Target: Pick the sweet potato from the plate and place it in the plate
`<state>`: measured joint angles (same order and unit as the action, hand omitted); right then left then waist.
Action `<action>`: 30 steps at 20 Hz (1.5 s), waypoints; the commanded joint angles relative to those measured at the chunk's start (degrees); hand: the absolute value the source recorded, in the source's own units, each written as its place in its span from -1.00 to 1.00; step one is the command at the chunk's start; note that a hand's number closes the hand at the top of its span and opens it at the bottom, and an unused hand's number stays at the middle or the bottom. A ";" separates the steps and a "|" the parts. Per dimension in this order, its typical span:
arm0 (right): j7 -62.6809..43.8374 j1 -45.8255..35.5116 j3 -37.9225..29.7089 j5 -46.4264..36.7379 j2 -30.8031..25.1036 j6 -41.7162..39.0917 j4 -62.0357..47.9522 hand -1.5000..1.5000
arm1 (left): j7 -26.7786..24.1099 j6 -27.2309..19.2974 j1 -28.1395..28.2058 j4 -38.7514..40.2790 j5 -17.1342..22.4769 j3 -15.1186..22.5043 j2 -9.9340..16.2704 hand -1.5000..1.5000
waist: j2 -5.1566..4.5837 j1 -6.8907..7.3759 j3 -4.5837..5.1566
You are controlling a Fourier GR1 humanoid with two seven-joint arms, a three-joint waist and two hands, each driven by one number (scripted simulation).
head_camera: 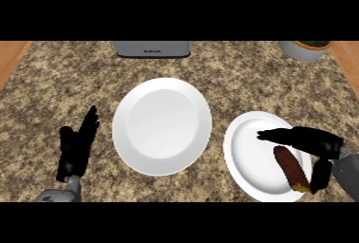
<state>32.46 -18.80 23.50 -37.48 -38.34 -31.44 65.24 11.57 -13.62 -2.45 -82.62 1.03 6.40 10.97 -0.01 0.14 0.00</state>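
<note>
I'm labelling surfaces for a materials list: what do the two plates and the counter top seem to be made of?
Both plates, the larger centre plate and the right plate, look like glazed white ceramic: smooth, uniform, softly shaded rims; it could be plastic. The counter top looks like polished granite: speckled brown, tan and black grain.

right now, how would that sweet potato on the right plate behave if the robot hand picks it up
The sweet potato looks solid, so probably stiff rather than floppy. Its long, rounded, tapered shape suggests it may roll on the smooth right plate if nudged sideways. The right robot hand hovers open over it, not yet gripping.
</note>
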 commanded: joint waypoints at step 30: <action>-53.14 -14.84 -9.68 -17.08 38.00 38.25 3.68 1.00 | 1.88 2.52 0.84 -1.31 -2.86 -0.34 -1.88 0.00 | 1.46 2.69 0.58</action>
<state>-8.48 -29.10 13.37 -50.73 -5.37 -0.52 66.75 13.35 -11.17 -1.06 -84.57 -1.77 5.97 9.23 1.38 1.98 0.56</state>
